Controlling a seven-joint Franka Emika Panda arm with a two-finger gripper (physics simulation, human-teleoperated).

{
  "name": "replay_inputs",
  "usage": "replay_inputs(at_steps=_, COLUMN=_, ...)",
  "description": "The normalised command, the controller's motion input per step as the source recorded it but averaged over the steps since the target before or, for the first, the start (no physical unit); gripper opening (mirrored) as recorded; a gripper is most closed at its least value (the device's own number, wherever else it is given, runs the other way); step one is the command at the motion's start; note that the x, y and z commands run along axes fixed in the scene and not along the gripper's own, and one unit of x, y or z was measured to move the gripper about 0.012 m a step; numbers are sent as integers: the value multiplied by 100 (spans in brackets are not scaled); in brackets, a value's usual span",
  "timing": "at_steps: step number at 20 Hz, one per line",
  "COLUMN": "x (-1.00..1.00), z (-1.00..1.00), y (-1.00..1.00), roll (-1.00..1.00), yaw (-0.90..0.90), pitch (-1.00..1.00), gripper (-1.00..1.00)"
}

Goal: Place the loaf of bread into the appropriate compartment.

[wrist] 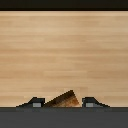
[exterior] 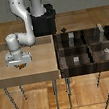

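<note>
The tool [wrist: 61, 103] stands released, its fingertips [wrist: 35, 103] flanking the loaf of bread [wrist: 64, 99] on the light-tan tray [exterior: 39, 63]. The loaf lies tilted between them; closing off-centre could squeeze it out.

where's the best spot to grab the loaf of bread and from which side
Grip the loaf of bread across its middle, coming straight down from above. It lies low on the light-tan tray, a small wedge-like lump, so only its flanks offer purchase. In the wrist view one of the fingers sits on either side of it, so the gripper looks already lined up.
</note>
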Motion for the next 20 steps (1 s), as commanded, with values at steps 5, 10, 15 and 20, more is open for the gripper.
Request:
replay_inputs(at_steps=5, x=0, z=60, y=0, roll=0, yaw=0, pitch=0, gripper=-100)
replay_inputs(at_steps=10, x=0, z=100, y=0, roll=0, yaw=0, pitch=0, gripper=-100)
replay_inputs(at_steps=15, x=0, z=20, y=20, roll=0, yaw=0, pitch=0, gripper=-100)
replay_inputs(at_steps=20, x=0, z=0, y=100, roll=0, yaw=0, pitch=0, gripper=-100)
